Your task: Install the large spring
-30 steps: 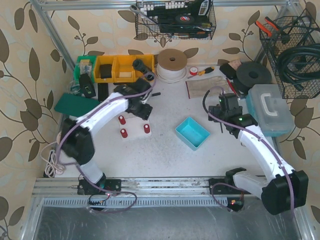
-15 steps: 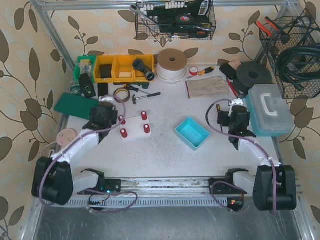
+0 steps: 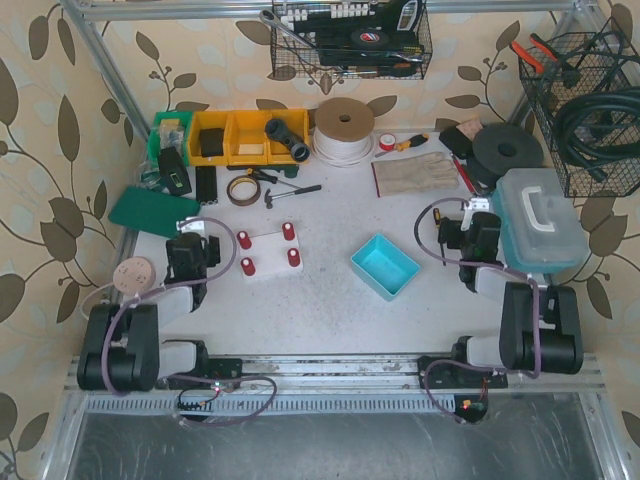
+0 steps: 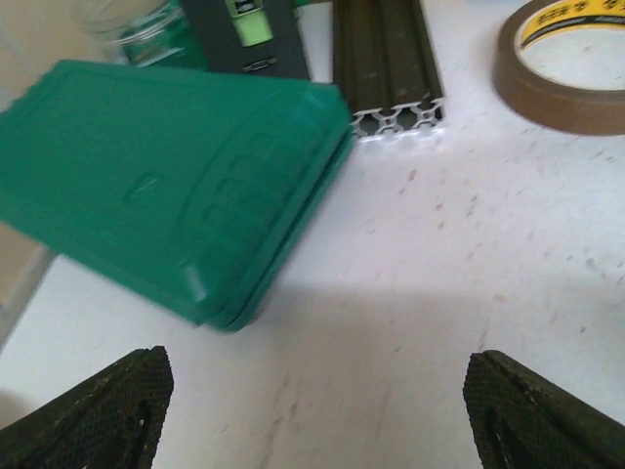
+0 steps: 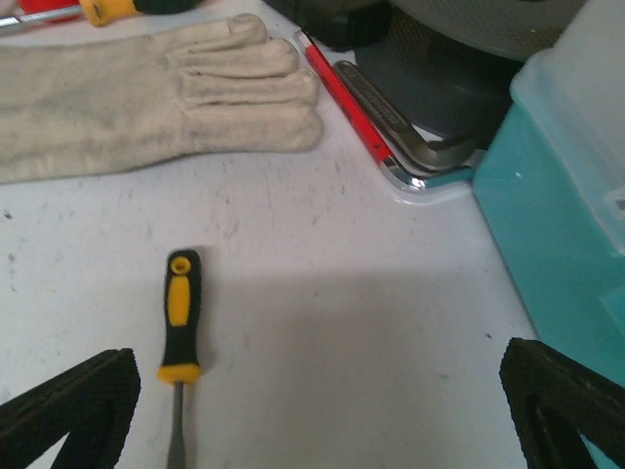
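A white base plate (image 3: 268, 248) carries several red posts (image 3: 288, 231) at the table's middle left. No spring shows in any view. My left gripper (image 3: 190, 240) sits low, left of the plate, open and empty. In the left wrist view (image 4: 317, 420) its fingertips (image 4: 98, 410) stand wide apart over bare table. My right gripper (image 3: 470, 228) sits low at the right, beside the teal case, open and empty. In the right wrist view (image 5: 317, 420) its fingertips (image 5: 566, 410) stand wide apart, with a yellow-black screwdriver (image 5: 179, 322) lying between them, nearer the left one.
A green case (image 4: 166, 186), a black extrusion (image 4: 386, 59) and a tape roll (image 4: 566, 68) lie ahead of the left gripper. A glove (image 5: 146, 98) and a teal toolbox (image 5: 566, 244) lie ahead of the right gripper. A blue tray (image 3: 385, 265) stands mid-table. Yellow bins (image 3: 235, 135) line the back.
Both arms have folded back toward their bases. The left gripper drew away from the red posts to the left; the right gripper pulled in beside the teal toolbox.
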Controlling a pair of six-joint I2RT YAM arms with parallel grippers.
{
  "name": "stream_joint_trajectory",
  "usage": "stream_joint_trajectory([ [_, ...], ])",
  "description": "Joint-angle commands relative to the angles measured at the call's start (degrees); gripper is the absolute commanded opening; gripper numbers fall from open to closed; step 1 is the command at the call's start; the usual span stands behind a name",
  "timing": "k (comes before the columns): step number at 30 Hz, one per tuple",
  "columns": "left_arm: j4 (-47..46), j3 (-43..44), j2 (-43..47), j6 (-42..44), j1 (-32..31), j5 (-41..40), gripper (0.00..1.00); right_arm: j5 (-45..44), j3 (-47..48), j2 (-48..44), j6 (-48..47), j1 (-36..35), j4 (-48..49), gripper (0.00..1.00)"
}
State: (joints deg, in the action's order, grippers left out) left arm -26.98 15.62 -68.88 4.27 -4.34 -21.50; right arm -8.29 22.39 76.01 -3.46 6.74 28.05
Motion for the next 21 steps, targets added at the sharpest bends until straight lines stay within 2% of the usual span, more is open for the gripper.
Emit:
stream_joint_trajectory([
  [1, -17.3, 3.1, -9.6, 0.5, 2.6, 12.5, 0.85, 9.5, 2.4, 3.5, 2.9, 1.3, 7.3, 1.00],
  [3, -18.5, 4.7, -15.4, 2.8, 2.7, 18.0, 0.85, 9.2, 2.0, 5.6, 3.7, 1.4, 9.8, 1.00],
  [4, -20.8, 4.4, -17.0, 3.1, 2.7, 17.8, 0.86, 9.1, 2.5, 6.0, 3.5, 1.4, 8.7, 1.00],
  [6, -18.6, 4.4, -16.1, 0.9, 2.9, 14.2, 0.86, 10.3, 3.6, 6.5, 3.1, 1.3, 7.4, 1.00],
  [13, -16.6, 6.0, -16.9, 0.3, 2.9, 12.7, 0.86, 11.6, 3.5, 6.8, 2.3, 1.1, 8.0, 1.00],
  [16, -16.5, 6.0, -16.9, -0.5, 2.9, 10.8, 0.86, 10.3, 0.8, 6.9, 0.1, -1.4, 12.9, 1.00],
  [18, -16.6, 5.9, -16.8, -0.6, 2.9, 10.6, 0.86, 4.3, -2.4, 9.8, -0.4, -4.0, 21.5, 1.00],
  [19, -16.6, 5.9, -16.8, -0.6, 2.9, 10.6, 0.86, 4.2, -3.5, 10.9, -0.6, -4.1, 25.6, 1.00],
  [21, -16.6, 5.9, -16.7, -0.5, 2.9, 10.7, 0.86, 3.5, -2.8, 9.4, -0.5, -4.3, 21.9, 1.00],
])
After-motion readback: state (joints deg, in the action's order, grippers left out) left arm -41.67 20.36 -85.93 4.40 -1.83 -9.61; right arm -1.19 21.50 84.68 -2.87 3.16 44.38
